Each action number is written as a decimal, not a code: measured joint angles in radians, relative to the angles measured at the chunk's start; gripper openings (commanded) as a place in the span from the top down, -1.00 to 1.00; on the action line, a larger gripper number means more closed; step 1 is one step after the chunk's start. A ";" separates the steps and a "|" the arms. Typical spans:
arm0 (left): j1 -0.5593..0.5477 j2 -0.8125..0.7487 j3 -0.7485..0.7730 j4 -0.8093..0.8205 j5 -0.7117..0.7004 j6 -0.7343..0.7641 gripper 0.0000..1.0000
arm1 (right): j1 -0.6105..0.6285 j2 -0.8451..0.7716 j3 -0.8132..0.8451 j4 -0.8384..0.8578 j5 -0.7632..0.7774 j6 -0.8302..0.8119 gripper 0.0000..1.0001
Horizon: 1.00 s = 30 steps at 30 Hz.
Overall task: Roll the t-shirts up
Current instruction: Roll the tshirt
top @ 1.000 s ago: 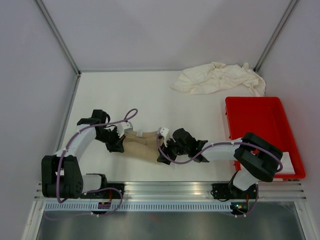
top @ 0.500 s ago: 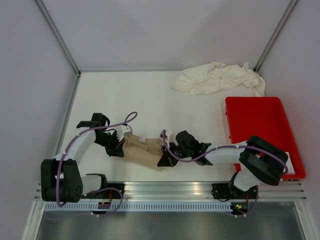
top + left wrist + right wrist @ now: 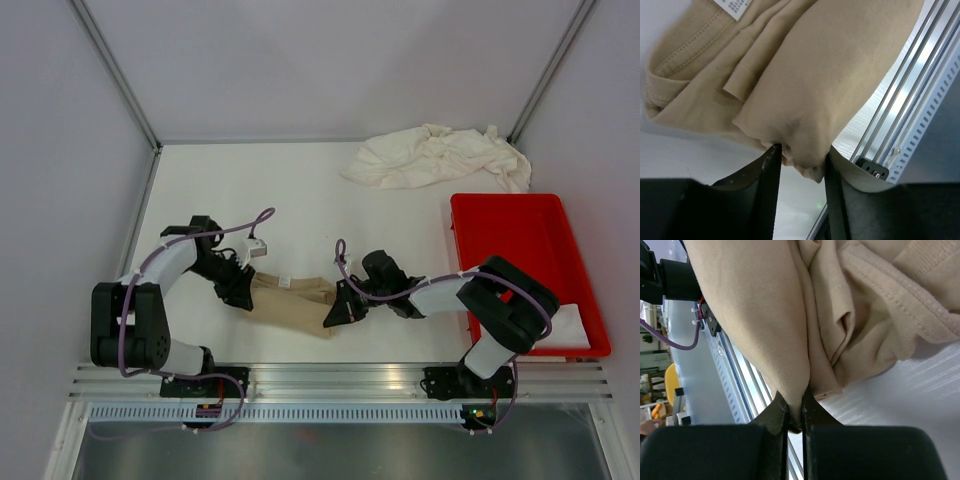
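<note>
**One high overview, two close wrist views**

The top external camera looks down from above and behind the arms. It takes in the whole table (image 3: 300,200), with the arm bases along the bottom of the frame. Each wrist camera sits very near, facing out along its own fingers: the left gripper (image 3: 803,151) and right gripper (image 3: 795,397) rise from the bottom edge. All three views share the tan t-shirt (image 3: 293,301) and the aluminium rail (image 3: 340,378).
</note>
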 measured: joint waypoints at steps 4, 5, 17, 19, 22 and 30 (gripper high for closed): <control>0.000 0.050 0.037 0.025 0.003 -0.046 -0.21 | -0.018 0.047 0.006 0.037 -0.038 0.029 0.99; 0.000 0.054 0.040 0.033 0.005 -0.055 -0.24 | -0.023 0.054 0.006 0.049 -0.048 0.038 0.99; -0.010 -0.259 0.109 0.163 -0.029 -0.256 -0.68 | -0.080 0.099 0.048 0.024 -0.068 0.095 0.99; -0.042 -0.249 0.124 0.209 -0.060 -0.275 -0.68 | -0.090 0.114 0.077 -0.003 -0.068 0.097 0.99; -0.092 -0.165 0.104 0.257 -0.103 -0.291 -0.68 | -0.102 0.137 0.121 -0.048 -0.070 0.093 0.96; -0.109 -0.008 0.048 0.337 -0.200 -0.333 0.69 | -0.115 0.175 0.220 -0.179 -0.084 0.044 0.67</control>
